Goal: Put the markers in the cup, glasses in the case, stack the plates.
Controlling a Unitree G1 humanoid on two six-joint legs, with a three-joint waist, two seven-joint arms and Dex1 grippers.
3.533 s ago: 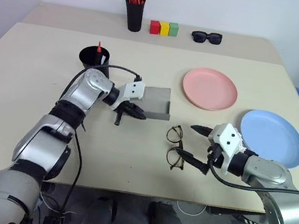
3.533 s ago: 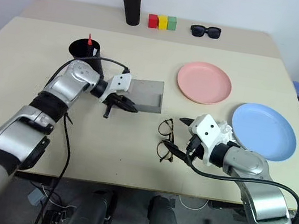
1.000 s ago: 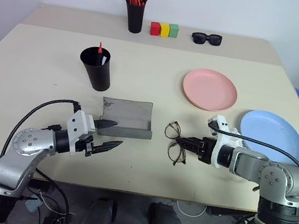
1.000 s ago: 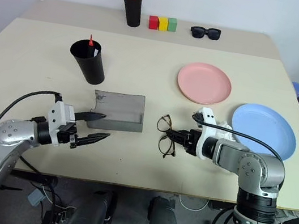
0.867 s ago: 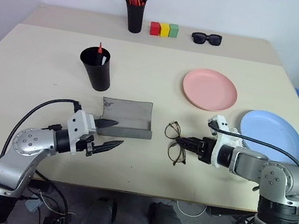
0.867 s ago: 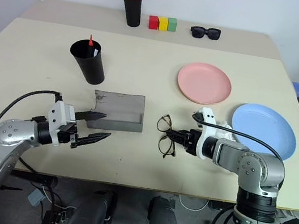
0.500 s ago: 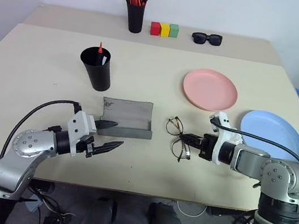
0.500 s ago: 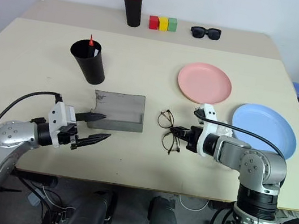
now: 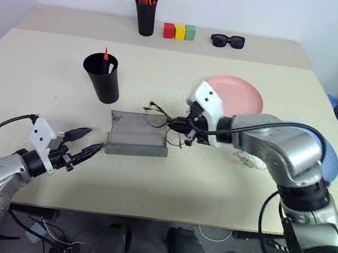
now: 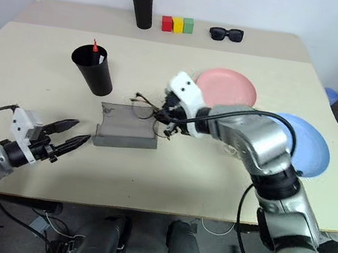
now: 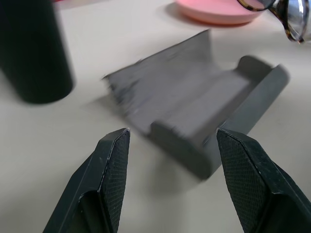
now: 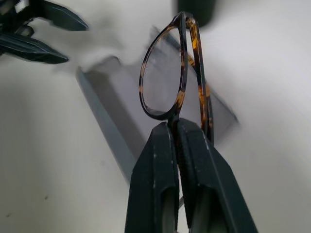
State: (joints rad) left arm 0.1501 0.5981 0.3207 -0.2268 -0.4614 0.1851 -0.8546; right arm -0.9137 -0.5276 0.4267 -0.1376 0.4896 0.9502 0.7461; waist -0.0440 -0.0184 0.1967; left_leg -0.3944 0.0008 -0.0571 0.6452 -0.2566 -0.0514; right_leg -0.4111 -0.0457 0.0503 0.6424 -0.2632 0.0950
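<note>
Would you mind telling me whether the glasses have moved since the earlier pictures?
Yes. The glasses, shut in the right pincer, have left the table beside the blue plate and now hang over the open case, nearer the black cup.

The case (image 9: 136, 135) is lying open near the middle of the table (image 9: 47, 80), with the cup (image 9: 102, 77) standing behind it to the left. The right gripper (image 9: 178, 127) is holding the glasses (image 9: 163, 120) up over the case's right end. The left gripper (image 9: 85, 141) is hanging just left of the case, apart from it. Two plates (image 9: 239, 94) are sitting to the right. Along the far edge, a pen holder (image 9: 146, 15), blocks (image 9: 176, 31) and sunglasses (image 9: 227, 41) are standing in a row.
</note>
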